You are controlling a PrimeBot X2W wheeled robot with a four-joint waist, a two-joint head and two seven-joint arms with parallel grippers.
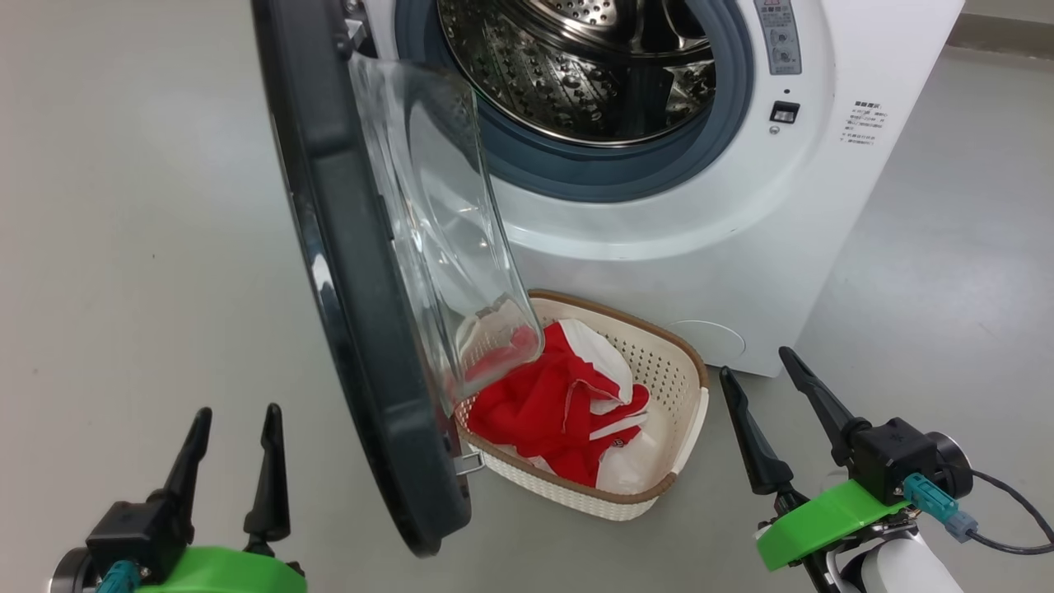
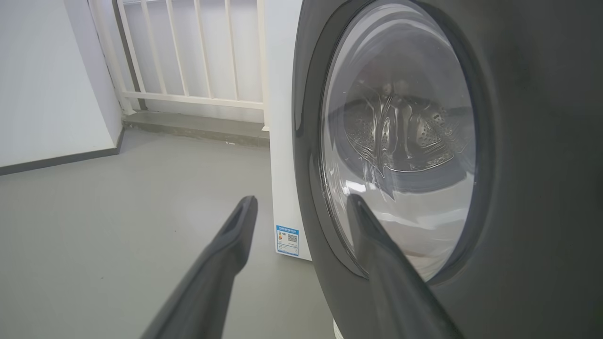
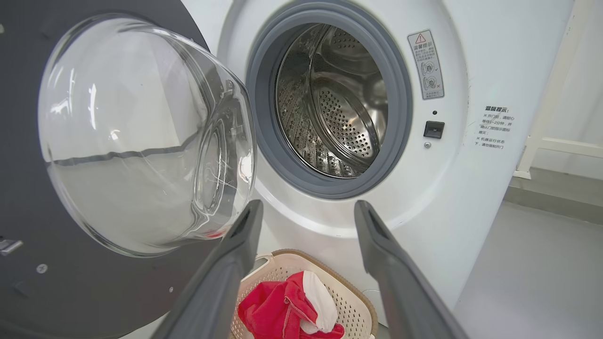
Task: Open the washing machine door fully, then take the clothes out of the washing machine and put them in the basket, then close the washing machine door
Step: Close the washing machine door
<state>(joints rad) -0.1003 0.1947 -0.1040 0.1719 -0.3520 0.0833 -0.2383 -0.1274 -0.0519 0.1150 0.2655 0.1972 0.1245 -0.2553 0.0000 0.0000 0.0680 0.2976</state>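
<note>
As we are taking stock outward from the washing machine (image 1: 659, 247), we are entering the following.

1. Washing machine door (image 1: 362, 329): black rim, bulging clear glass bowl. It is standing open, hinged on the side of the machine toward our left arm and swung out toward us, nearly edge-on in the head view.
2. Drum (image 3: 339, 108): perforated steel, showing through the machine's open mouth, ringed by the grey gasket (image 3: 264, 117).
3. Basket (image 1: 692, 362): cream, brown rim. It is sitting on the floor (image 1: 123, 247) right in front of the machine, below the mouth; we cannot tell whether it is touching the front panel.
4. Clothes (image 1: 543, 412): red fabric with white pieces, lying heaped inside the basket at the foot of the machine.
5. Left gripper (image 1: 239, 410): fingers spread wide, gripping nothing. It is hovering on the outer face of the open door, farther from the machine than the basket. In the left wrist view one finger is crossing the door glass; we cannot tell whether it is touching.
6. Right gripper (image 1: 754, 361): fingers spread wide, empty. It is hovering near the machine's lower front corner on our right-arm side, just beside the basket, pointing at the machine.
7. Blue label (image 2: 287, 240): stuck low on the machine's side panel.
</note>
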